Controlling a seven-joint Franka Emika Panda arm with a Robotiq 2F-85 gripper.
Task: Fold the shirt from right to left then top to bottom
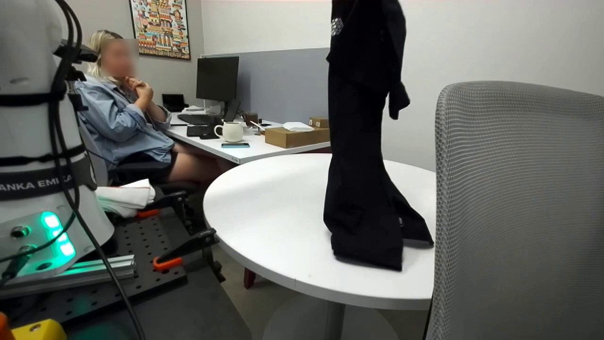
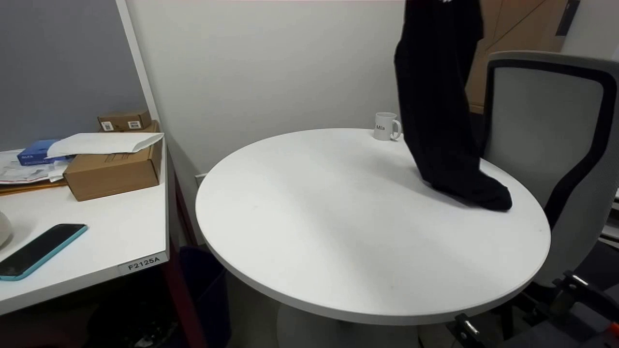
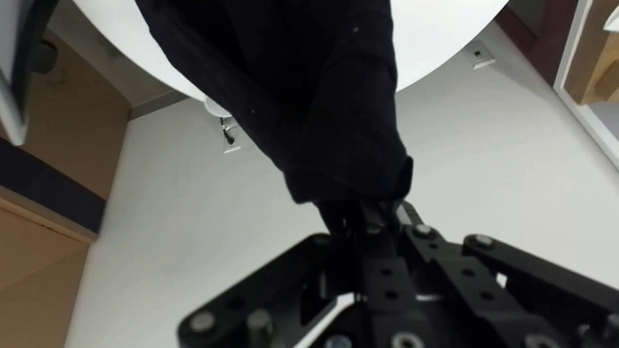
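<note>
The black shirt [image 1: 356,141] hangs down in a long narrow bundle over the round white table [image 1: 264,203]. Its lower end rests on the tabletop, spread and folded near the chair side. A small white print shows near its top. The shirt also hangs in an exterior view [image 2: 437,96], where its lower end lies on the right part of the table. In the wrist view the shirt [image 3: 309,96] runs from the jaws toward the table. My gripper [image 3: 371,212] is shut on the shirt, with its fingertips mostly hidden by cloth. It is out of frame in both exterior views.
A white mug [image 2: 385,126] stands at the table's edge by the wall, close to the shirt. A grey mesh chair [image 1: 519,189] stands against the table. A desk with a cardboard box [image 1: 295,137] and a phone [image 2: 41,251] is beside it. A person [image 1: 122,108] sits there.
</note>
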